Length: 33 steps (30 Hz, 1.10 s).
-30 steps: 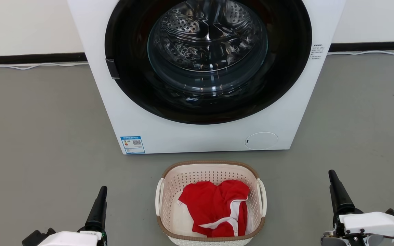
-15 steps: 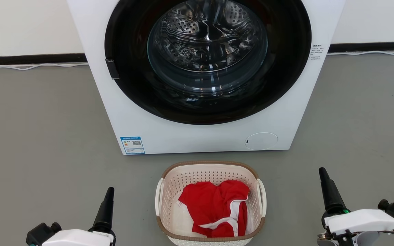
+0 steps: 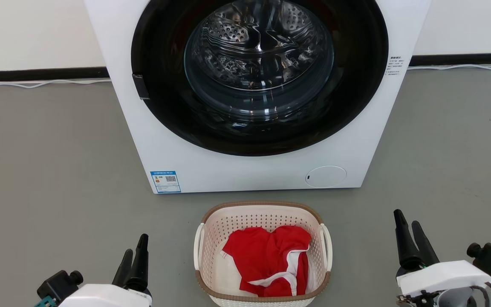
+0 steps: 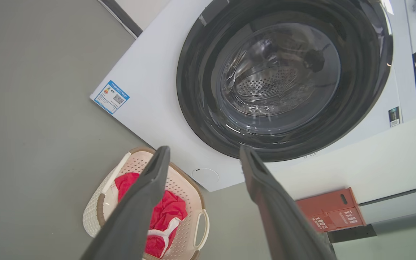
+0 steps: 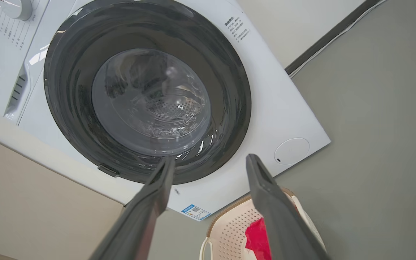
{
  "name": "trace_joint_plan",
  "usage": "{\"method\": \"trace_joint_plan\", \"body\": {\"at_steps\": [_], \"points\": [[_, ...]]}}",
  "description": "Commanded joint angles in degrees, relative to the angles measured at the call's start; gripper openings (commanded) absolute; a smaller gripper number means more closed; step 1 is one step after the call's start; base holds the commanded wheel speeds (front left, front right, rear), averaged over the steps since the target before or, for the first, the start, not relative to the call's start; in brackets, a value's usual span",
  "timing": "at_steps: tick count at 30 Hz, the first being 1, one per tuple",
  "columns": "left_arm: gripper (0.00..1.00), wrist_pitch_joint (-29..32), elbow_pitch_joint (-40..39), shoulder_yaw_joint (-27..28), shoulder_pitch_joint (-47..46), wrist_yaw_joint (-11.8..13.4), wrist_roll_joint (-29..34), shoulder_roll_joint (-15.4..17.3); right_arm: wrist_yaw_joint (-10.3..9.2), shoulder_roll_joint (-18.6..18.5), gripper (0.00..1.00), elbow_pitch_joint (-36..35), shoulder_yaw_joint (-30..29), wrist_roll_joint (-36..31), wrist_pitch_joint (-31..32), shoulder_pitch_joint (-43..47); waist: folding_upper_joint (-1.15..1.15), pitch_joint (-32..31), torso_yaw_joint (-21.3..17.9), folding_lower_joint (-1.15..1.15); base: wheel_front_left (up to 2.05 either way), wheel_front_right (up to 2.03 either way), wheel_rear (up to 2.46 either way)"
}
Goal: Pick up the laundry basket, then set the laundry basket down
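Note:
The laundry basket, cream-white and perforated with a brown rim and white side handles, stands on the grey floor just in front of the washer. A red garment lies inside it. My left gripper hovers to the basket's left, open and holding nothing, a clear gap away from the handle. To the basket's right, my right gripper is open too and touches nothing. In the left wrist view the open gripper points at the washer, with the basket low on the left. The right wrist view has the basket low in the picture too.
A white front-loading washer with a closed round glass door stands right behind the basket. A white cable runs along the wall's dark skirting. A red box sits by the wall beside the washer. Grey floor spreads on both sides.
Both grippers have turned at the wrist, so two fingers show on each instead of one. Each has otherwise barely moved. The basket has not moved.

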Motion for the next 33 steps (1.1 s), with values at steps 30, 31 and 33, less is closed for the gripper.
{"method": "trace_joint_plan", "body": {"at_steps": [30,31,33], "points": [[1.00,-5.63,-0.74,-1.25,-0.68,1.51,21.85,0.74,0.32,-0.25,1.00,0.36,0.49,-25.20,-5.99,-1.08,0.00,-0.32,-0.20,0.00,0.00,0.00,0.00],[1.00,-5.80,-0.70,-1.30,-0.68,1.54,22.48,0.75,0.32,-0.25,1.00,0.44,0.45,-25.91,-6.16,-1.08,0.00,-0.33,-0.22,0.00,0.00,0.00,0.00],[1.00,-6.14,-0.61,-1.40,-0.67,1.60,23.76,0.76,0.33,-0.24,1.00,0.63,0.43,-27.36,-6.50,-1.07,0.00,-0.36,-0.24,0.00,0.00,0.00,0.00]]}}
